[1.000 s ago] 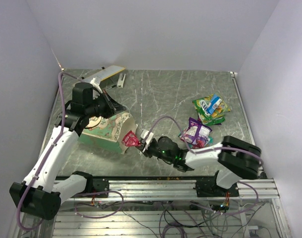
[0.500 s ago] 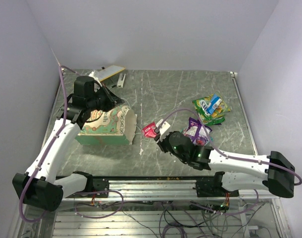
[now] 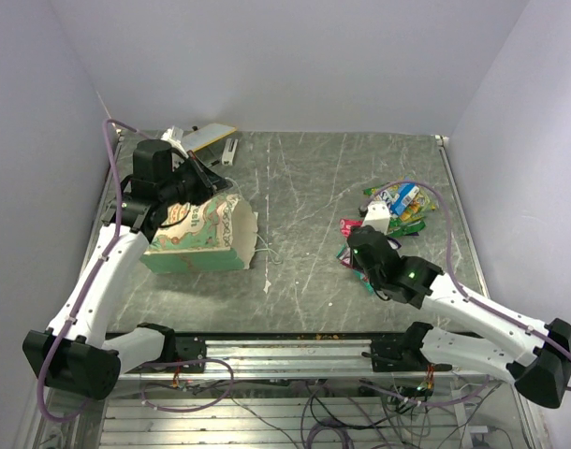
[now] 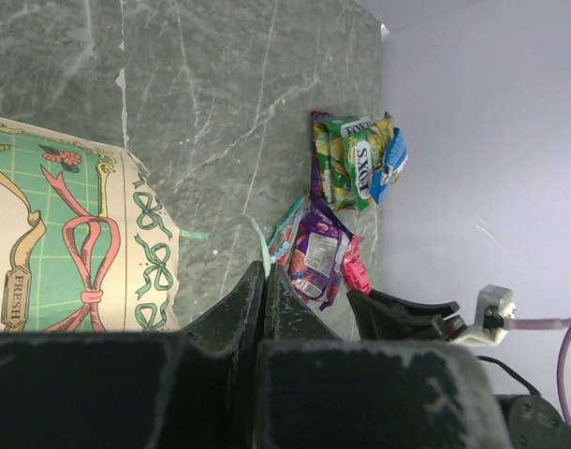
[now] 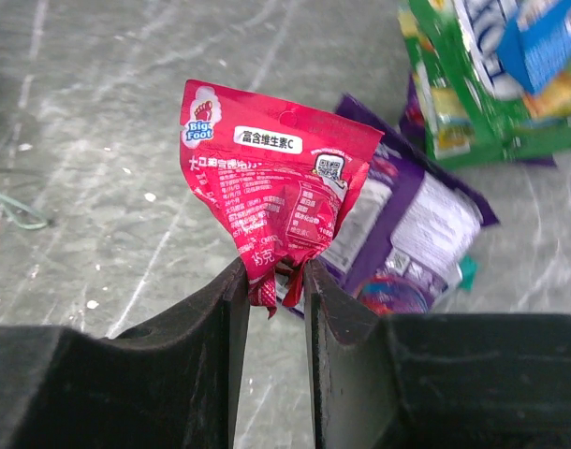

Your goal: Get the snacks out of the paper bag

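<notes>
**Right claw** (image 5: 270,281) is clenching the crumpled edge of a red packet (image 5: 278,182), which is standing out ahead of the fingers and appears to be riding clear of the worktop (image 5: 89,131). Just beyond it a purple packet (image 5: 412,220) is lying flat. At the upper right of the wrist view a green packet (image 5: 454,94) is resting under a blue-and-white one (image 5: 538,37). In the overhead view this loose pile is sitting at the right of the frame. It is well apart from the paper bag (image 3: 197,238), which is lying on its side at the left with its torn mouth facing the centre. The bag's inside is not showing, so any snacks remaining there cannot be told.

**Left claw** (image 4: 265,281) is resting at the bag's upper edge with its fingers pressed together. Whether it is pinching paper or string cannot be told.

**Step in hand (judged):** the right arm is setting the red packet down with the others. The grip is taking only a thin crimped edge, so a slow descent is advisable. Releasing should wait until the packet's far edge is touching the worktop just beside the purple packet, not on top of it, so the glossy pile is not sliding. The fingers should then be backing off along their own line, so they are not dragging the film
</notes>
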Controlling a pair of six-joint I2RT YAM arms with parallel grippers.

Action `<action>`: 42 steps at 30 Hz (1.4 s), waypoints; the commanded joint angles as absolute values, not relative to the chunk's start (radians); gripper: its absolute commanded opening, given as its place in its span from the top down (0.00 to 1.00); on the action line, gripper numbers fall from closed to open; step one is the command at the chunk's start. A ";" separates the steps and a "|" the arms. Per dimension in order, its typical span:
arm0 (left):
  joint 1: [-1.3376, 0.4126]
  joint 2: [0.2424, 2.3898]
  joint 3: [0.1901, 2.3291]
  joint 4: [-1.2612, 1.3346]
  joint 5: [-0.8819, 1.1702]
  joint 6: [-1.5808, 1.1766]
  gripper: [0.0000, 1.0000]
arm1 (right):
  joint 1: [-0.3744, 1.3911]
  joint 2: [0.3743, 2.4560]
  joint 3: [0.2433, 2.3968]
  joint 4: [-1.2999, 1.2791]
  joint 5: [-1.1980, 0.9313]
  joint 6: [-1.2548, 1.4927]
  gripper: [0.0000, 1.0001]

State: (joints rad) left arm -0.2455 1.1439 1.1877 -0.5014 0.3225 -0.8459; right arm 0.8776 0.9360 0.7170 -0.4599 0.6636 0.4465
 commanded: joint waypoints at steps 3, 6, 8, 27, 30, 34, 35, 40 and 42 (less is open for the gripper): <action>-0.235 1.123 1.195 -0.445 0.368 -0.850 0.93 | 0.857 0.967 0.743 -0.738 0.796 0.814 0.72; -0.236 1.122 1.197 -0.448 0.368 -0.846 0.93 | 0.847 0.980 0.735 -0.779 0.832 0.885 0.73; -0.236 1.122 1.194 -0.444 0.372 -0.851 0.93 | 0.842 0.998 0.723 -0.768 0.844 0.891 0.73; -0.237 1.134 1.190 -0.414 0.394 -0.871 0.93 | 0.802 1.105 0.729 -0.708 0.799 0.824 0.44; -0.236 1.139 1.196 -0.407 0.404 -0.873 0.93 | 0.802 1.091 0.765 -0.707 0.788 0.780 0.32; -0.234 1.162 1.209 -0.358 0.451 -0.896 0.93 | 0.801 1.076 0.856 -0.705 0.783 0.649 0.16; -0.236 1.174 1.215 -0.337 0.468 -0.907 0.93 | 0.801 1.074 0.877 -0.685 0.777 0.593 0.06; -0.250 1.252 1.293 -0.273 0.536 -0.969 0.93 | 0.801 1.083 0.993 -0.628 0.831 0.511 0.00; -0.273 1.279 1.341 -0.262 0.523 -0.979 0.93 | 0.801 1.088 1.058 -0.570 0.786 0.421 0.00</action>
State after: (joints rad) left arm -0.2474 1.2442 1.2366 -0.3622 0.4759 -0.9321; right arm 0.8059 1.0939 0.9665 -0.6693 0.7898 0.5800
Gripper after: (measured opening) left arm 0.072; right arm 0.999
